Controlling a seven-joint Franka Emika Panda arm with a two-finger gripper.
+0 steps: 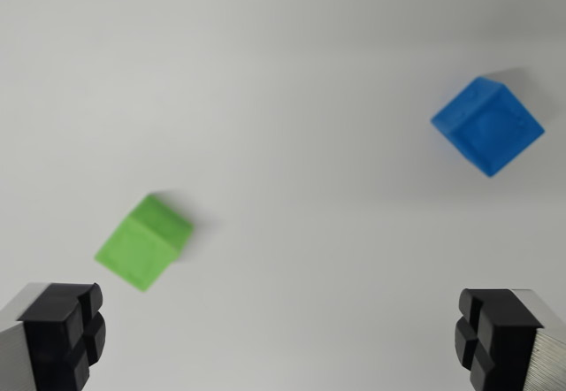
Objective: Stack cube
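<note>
Green cube [143,241] and blue cube [487,126], both matt w/ a slightly grainy, foam-like look, no shine on any face. They sit on a smooth, matt white table [292,72], plain finish, soft shadows only. Gripper [281,338] fingertips [64,329] carry black rubber-like pads, matt, moulded w/ cross grooves; behind them, finger bodies in brushed grey metal w/ a fine lined texture, approx. satin sheen.
</note>
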